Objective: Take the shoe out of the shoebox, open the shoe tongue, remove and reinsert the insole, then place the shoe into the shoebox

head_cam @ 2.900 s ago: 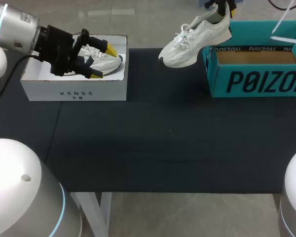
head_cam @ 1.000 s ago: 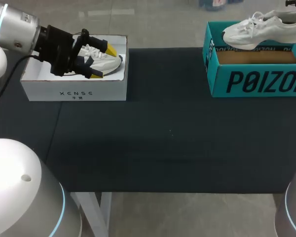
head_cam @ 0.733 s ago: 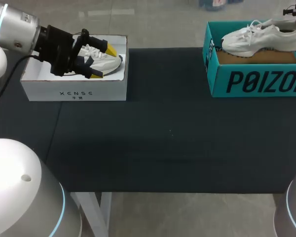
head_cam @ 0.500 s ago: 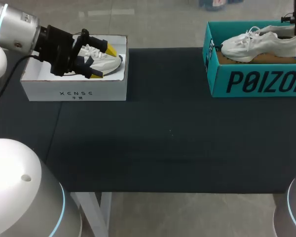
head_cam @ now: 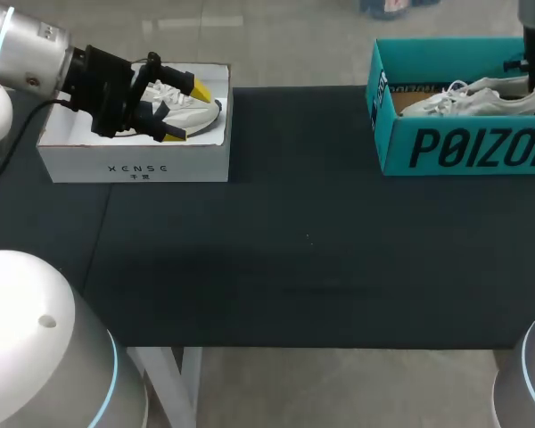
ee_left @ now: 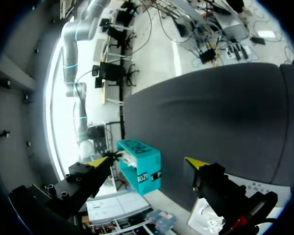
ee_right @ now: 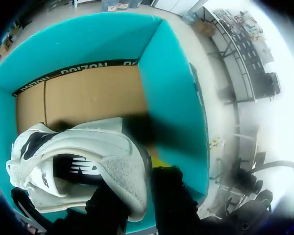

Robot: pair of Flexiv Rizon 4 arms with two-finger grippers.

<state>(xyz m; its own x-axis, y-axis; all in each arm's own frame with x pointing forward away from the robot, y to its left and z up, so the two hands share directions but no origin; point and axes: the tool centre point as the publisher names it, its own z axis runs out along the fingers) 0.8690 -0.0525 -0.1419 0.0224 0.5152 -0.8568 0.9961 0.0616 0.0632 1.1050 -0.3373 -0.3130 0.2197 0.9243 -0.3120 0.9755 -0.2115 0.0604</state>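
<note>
Though partly hidden, clamps the heel rim of the white shoe [head_cam: 468, 100] with the right gripper [head_cam: 528, 69], one finger inside, one outside. Holds it low inside the teal shoebox [head_cam: 464, 147], toe toward the shoebox's left end. Well left of the shoebox, wide-open fingers on the left gripper [head_cam: 185, 111], over a white box [head_cam: 134, 165] with a second shoe [head_cam: 183, 96] inside.

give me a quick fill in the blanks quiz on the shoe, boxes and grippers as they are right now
1. The open cardboard shoebox holding the white lace-up sneaker is coloured ___.
2. The right gripper is shut on that sneaker's ___.
3. The left gripper hangs open over the other shoebox, which is coloured ___.

Missing words: teal; heel; white.
</note>
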